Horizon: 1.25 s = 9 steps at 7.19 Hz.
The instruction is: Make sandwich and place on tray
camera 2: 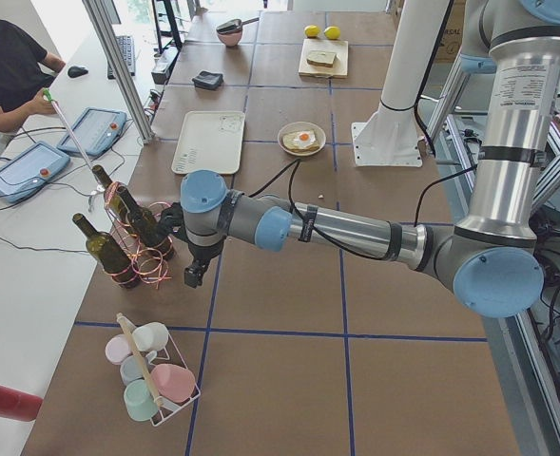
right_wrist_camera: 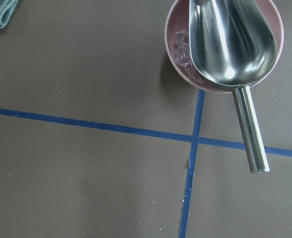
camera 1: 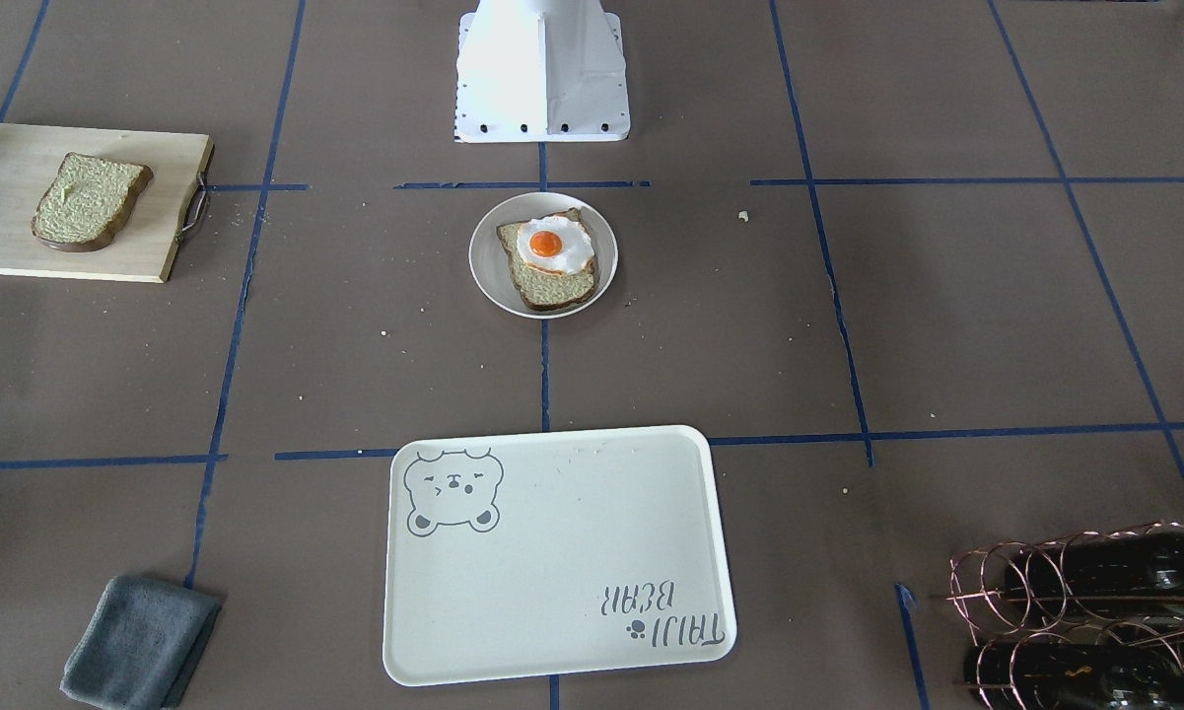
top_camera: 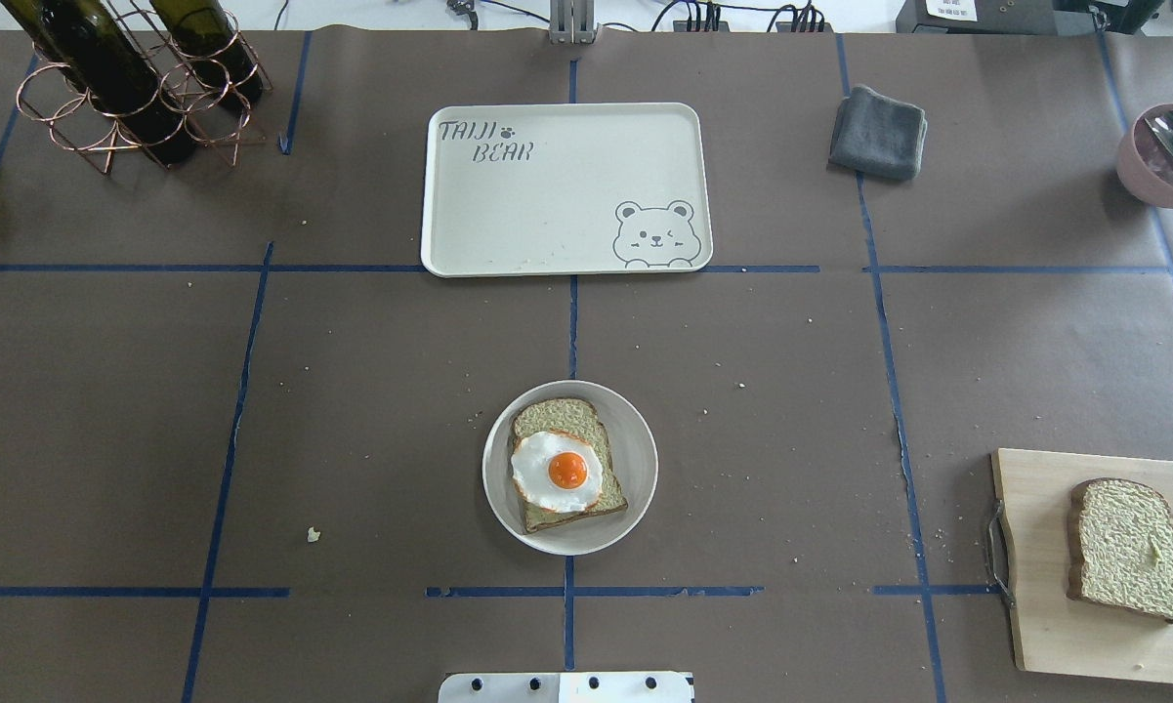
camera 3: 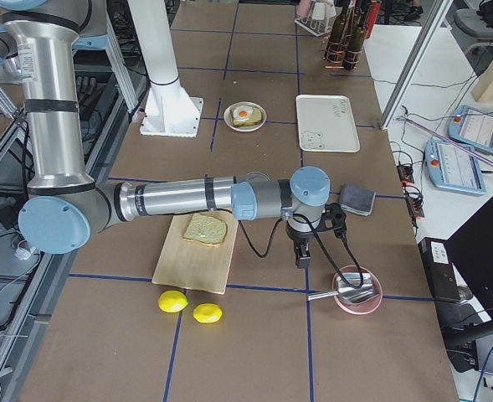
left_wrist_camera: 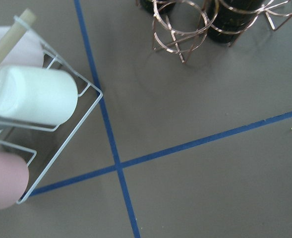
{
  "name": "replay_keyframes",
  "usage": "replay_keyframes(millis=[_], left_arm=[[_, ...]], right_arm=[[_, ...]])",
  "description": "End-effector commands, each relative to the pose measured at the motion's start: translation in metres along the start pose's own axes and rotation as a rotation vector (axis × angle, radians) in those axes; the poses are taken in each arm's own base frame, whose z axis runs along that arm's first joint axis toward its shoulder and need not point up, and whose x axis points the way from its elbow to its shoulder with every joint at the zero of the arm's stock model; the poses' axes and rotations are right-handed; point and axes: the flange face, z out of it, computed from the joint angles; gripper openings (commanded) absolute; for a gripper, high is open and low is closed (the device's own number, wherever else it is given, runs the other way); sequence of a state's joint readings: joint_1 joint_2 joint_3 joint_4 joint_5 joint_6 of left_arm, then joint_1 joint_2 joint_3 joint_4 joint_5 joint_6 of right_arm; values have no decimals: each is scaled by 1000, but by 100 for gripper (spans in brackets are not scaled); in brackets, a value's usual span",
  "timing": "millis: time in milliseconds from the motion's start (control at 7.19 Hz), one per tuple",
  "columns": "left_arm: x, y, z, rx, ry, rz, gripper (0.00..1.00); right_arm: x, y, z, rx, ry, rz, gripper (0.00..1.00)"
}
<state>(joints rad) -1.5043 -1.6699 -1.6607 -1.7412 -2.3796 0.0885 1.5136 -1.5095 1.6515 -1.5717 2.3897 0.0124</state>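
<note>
One bread slice (top_camera: 557, 415) lies on a small round white plate (top_camera: 635, 469) at the table's centre, with the fried egg (top_camera: 559, 471) on top; they also show in the front view (camera 1: 552, 245). The second bread slice (top_camera: 1125, 550) lies alone on a wooden cutting board (top_camera: 1045, 586). The cream bear tray (top_camera: 547, 186) is bare beyond the plate. My left gripper (camera 2: 195, 275) hangs by the bottle rack; my right gripper (camera 3: 301, 255) hangs between the board and a pink bowl. Both are far from the food, and I cannot tell whether they are open or shut.
A copper rack with wine bottles (top_camera: 127, 88) stands at the far left. A grey folded cloth (top_camera: 877, 132) lies right of the tray. A pink bowl with a metal scoop (right_wrist_camera: 225, 44) sits at the far right. A wire rack of mugs (left_wrist_camera: 31, 99) and two lemons (camera 3: 187, 307) lie near the table's ends.
</note>
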Motion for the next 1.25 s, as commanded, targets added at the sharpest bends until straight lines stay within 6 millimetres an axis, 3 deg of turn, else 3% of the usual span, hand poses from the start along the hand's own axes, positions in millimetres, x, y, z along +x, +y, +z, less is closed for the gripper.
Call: replay_keyframes(millis=[0,139,278,417,556,1113], left_arm=[[38,-23,27,-17,30,52,100],[61,-34,39,-29,48,75,100],[71,-41,38,-23,52,24,100],[88,-49,43,4,66,-23,100],[106,-54,46,44,87,-80,100],[164,-60,51,67,151,-153,100]], right_arm=[[-30,-4,14,-2,-82,-49,100],[-53,-10,30,-31,-85,-73,100],[-68,-11,38,-44,-86,-16,100],[-96,-11,44,-36,-53,93,100],[-107,16,58,-20,-35,91,100],[-93,187,92,34,-115,197,99]])
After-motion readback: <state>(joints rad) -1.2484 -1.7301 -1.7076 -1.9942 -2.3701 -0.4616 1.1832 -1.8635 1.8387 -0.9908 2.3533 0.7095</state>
